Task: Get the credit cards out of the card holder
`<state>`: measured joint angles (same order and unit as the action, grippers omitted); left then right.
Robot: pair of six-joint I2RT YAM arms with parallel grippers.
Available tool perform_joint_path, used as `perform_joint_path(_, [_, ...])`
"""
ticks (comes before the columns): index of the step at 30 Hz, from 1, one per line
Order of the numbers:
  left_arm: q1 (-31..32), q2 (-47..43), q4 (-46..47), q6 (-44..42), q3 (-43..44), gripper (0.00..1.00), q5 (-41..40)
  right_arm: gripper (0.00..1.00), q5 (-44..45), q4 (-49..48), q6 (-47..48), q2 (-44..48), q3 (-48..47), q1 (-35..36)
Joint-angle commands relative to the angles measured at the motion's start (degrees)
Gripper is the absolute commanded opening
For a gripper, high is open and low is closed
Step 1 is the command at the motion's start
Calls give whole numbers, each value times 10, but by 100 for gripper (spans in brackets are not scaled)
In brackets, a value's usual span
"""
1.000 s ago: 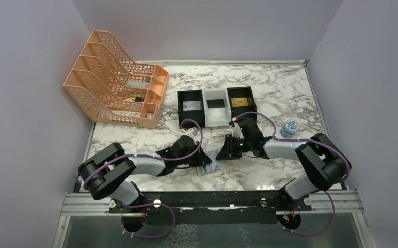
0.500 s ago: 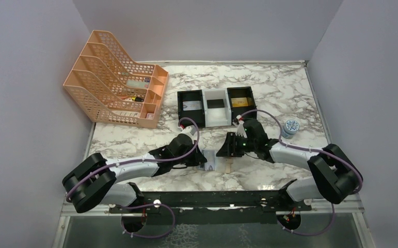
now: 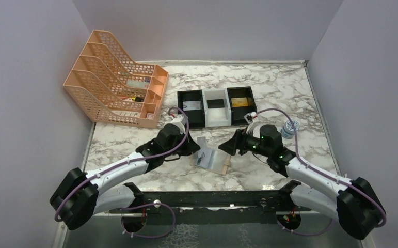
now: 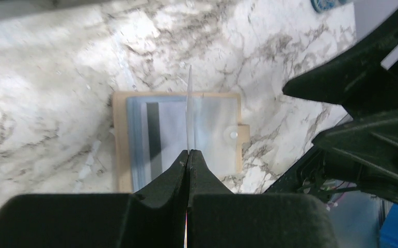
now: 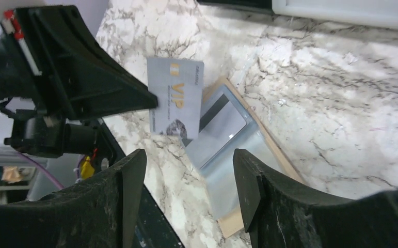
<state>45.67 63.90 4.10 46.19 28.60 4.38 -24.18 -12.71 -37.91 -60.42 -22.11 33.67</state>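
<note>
The card holder (image 3: 213, 161) lies open on the marble, tan at its edges with grey-blue clear pockets (image 4: 215, 126) (image 5: 233, 137). My left gripper (image 3: 197, 150) (image 4: 188, 153) is shut on a silver credit card (image 3: 202, 144) marked VIP (image 5: 175, 102). The card hangs just above the holder's left half and shows edge-on (image 4: 189, 103) in the left wrist view. A dark-striped card (image 4: 155, 137) shows inside a pocket. My right gripper (image 3: 228, 148) (image 5: 189, 161) hangs open beside the holder's right edge, holding nothing.
Three small trays stand behind: a black one (image 3: 191, 107) with a pale card, a white one (image 3: 216, 106), and a black one (image 3: 240, 102) with a gold card. An orange file rack (image 3: 116, 85) fills the back left. A small round tub (image 3: 290, 127) sits at the right.
My right gripper has opened and risen. My left arm has pulled the silver card free and carried it up and away from the front edge.
</note>
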Motion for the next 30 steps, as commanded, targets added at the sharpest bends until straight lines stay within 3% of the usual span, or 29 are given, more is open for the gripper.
perform_joint_path(1, [-75, -35, 20, -29, -17, 0, 104, 63, 97, -13, 42, 83, 23, 1])
perform_joint_path(5, [-160, -82, 85, -30, -50, 0, 214, 70, 122, 84, 63, 115, -5, -3])
perform_joint_path(9, [-182, -103, 106, -27, -57, 0, 257, 70, 43, 97, 87, 109, -13, -47])
perform_joint_path(12, [-184, -114, 158, 2, -82, 0, 277, 70, -84, 50, 64, 81, -5, -92])
perform_joint_path(18, [-185, -130, 208, 19, -104, 0, 310, 69, -269, -101, -10, 9, -6, -95])
perform_joint_path(26, [-183, -111, 301, 59, -114, 0, 379, 62, -328, -267, -107, -58, 18, -95])
perform_joint_path(30, [-176, -98, 315, 59, -102, 0, 411, 60, -347, -271, -107, -72, 8, -95])
